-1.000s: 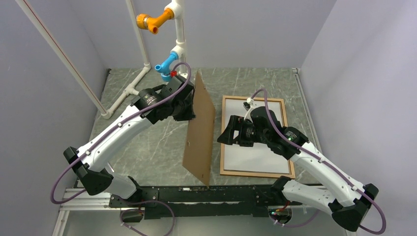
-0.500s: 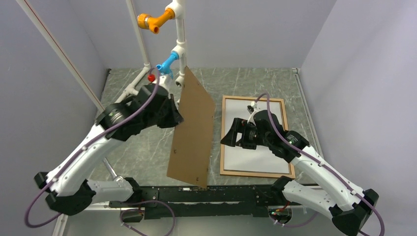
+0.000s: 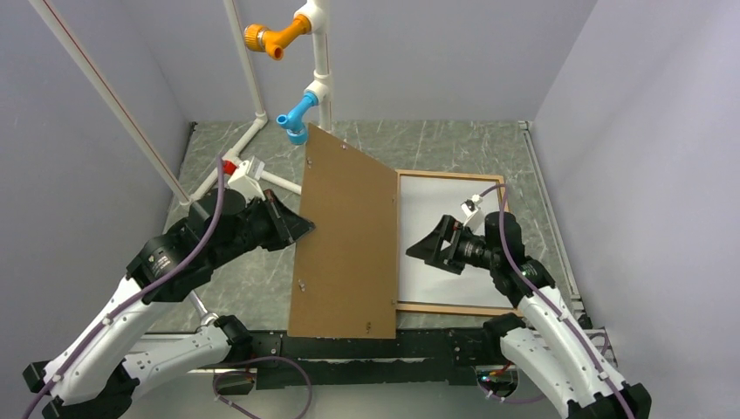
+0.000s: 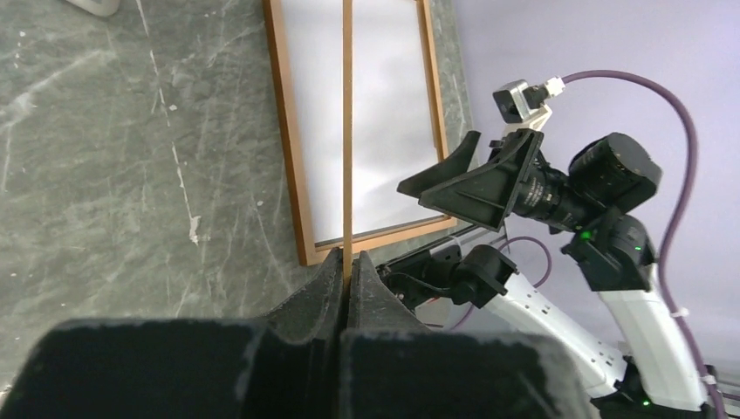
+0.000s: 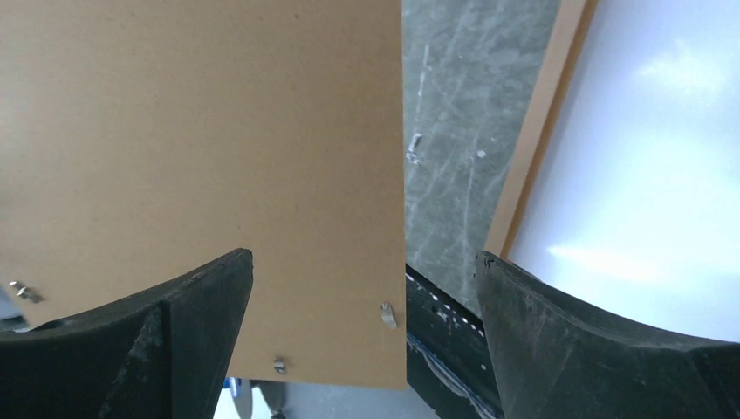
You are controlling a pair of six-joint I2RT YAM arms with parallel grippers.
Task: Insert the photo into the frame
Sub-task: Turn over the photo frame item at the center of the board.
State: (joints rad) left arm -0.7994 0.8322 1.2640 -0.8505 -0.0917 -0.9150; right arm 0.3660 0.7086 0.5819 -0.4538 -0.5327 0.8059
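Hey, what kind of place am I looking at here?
Likely a robot lab test cell: plain grey walls box in a marble-look table, with white pipes at the back.

No writing, label, brand mark, number or sign can be read in any of the views (the hardboard backing sheet [image 3: 345, 244] shows only plain brown with a few small metal tabs, and the photo [image 3: 436, 201] in the frame [image 3: 454, 175] lies with its blank white side up). Any marking on the arm housings is too small to make out.
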